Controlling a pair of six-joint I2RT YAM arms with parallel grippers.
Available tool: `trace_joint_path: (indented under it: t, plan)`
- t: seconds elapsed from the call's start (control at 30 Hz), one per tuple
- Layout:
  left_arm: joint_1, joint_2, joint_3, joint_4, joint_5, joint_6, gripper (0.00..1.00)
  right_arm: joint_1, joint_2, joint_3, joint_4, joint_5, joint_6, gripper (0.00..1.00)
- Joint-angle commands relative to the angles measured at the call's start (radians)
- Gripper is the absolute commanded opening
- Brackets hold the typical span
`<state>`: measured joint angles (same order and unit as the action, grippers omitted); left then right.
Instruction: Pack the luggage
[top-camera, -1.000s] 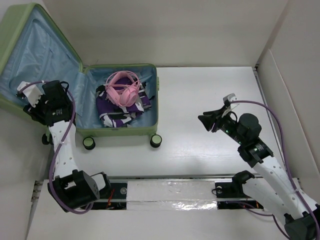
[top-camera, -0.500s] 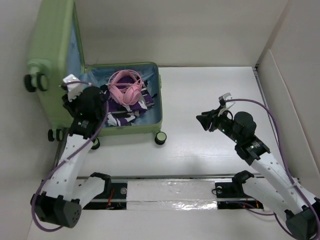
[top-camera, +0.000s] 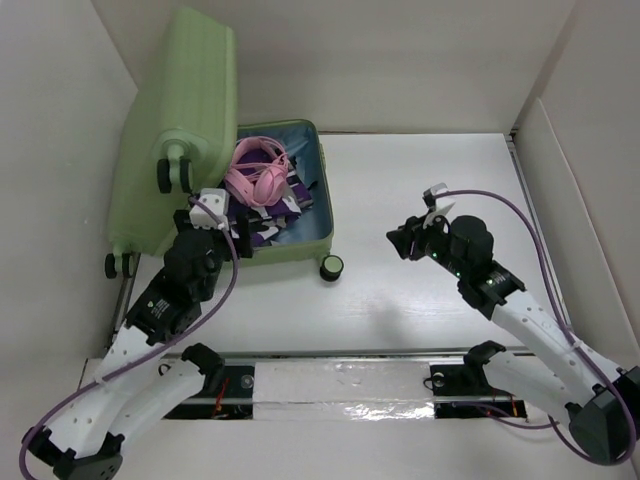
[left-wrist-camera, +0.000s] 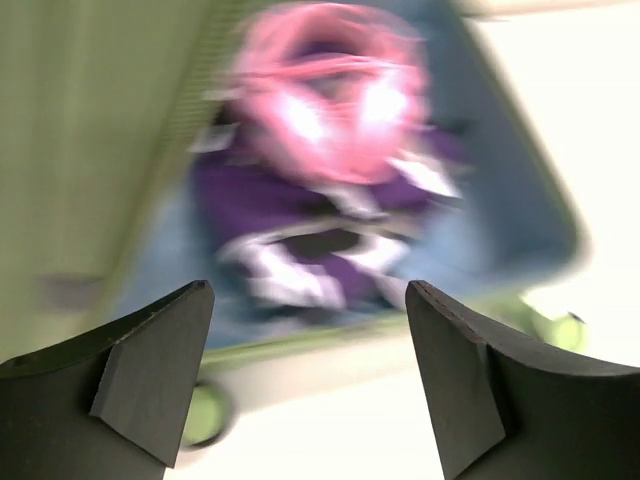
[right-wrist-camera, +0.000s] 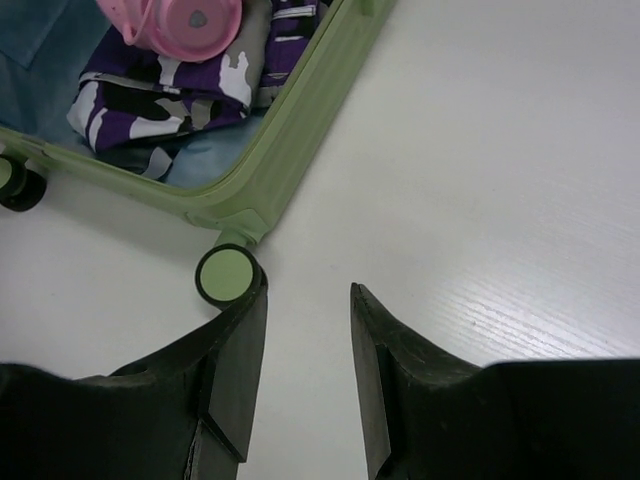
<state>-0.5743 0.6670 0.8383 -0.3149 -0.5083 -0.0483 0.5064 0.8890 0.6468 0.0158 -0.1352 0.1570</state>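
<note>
The luggage (top-camera: 185, 110) is a light-green suitcase at the back left; its ribbed lid stands steeply, leaning over the blue-lined base (top-camera: 300, 248). Pink headphones (top-camera: 258, 175) lie on purple camouflage clothing (top-camera: 278, 212) inside. My left gripper (top-camera: 222, 212) is at the base's front left corner, beside the lid's lower edge, open and holding nothing. The blurred left wrist view shows the left gripper (left-wrist-camera: 310, 290) facing the headphones (left-wrist-camera: 335, 100) and the clothing (left-wrist-camera: 260, 200). Open and holding nothing, my right gripper (top-camera: 405, 240) hovers over the table right of the suitcase. In its wrist view the right gripper (right-wrist-camera: 308, 283) sits to the right of a green wheel (right-wrist-camera: 228, 273).
White walls close the table at the left, back and right (top-camera: 590, 200). Two lid wheels (top-camera: 172, 175) stick out from the raised shell. A base wheel (top-camera: 331, 266) rests on the table. A metal rail (top-camera: 340, 380) runs along the near edge between the arm bases.
The lid has swung up from lying flat open at the left to standing over the base. My left arm followed it rightward and its jaws opened. The right gripper edged left.
</note>
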Motion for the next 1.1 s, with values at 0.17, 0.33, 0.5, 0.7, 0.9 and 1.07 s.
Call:
trace_joint_path:
  t: [0.17, 0.33, 0.5, 0.7, 0.9, 1.07]
  plan:
    - [-0.150, 0.353, 0.212, -0.163, 0.989, 0.080, 0.69, 0.020, 0.030, 0.057, 0.055, 0.072, -0.011, 0.45]
    - [-0.374, 0.643, 0.363, -0.271, 1.168, 0.171, 0.56, 0.020, 0.002, 0.039, 0.061, 0.106, -0.005, 0.45]
    - [-0.331, 0.573, 0.469, -0.084, 1.242, 0.124, 0.56, 0.020, -0.024, 0.022, 0.067, 0.128, -0.001, 0.40]
    - [-0.047, 0.451, 0.501, 0.164, 0.699, -0.171, 0.54, 0.020, -0.027, 0.013, 0.075, 0.131, 0.003, 0.12]
    - [0.501, 0.399, 0.444, 0.192, 0.334, -0.425, 0.38, 0.029, -0.010, 0.013, 0.073, 0.167, -0.001, 0.00]
    - [0.751, 0.466, 0.368, 0.203, 0.280, -0.441, 0.38, 0.029, -0.002, 0.016, 0.073, 0.167, -0.004, 0.00]
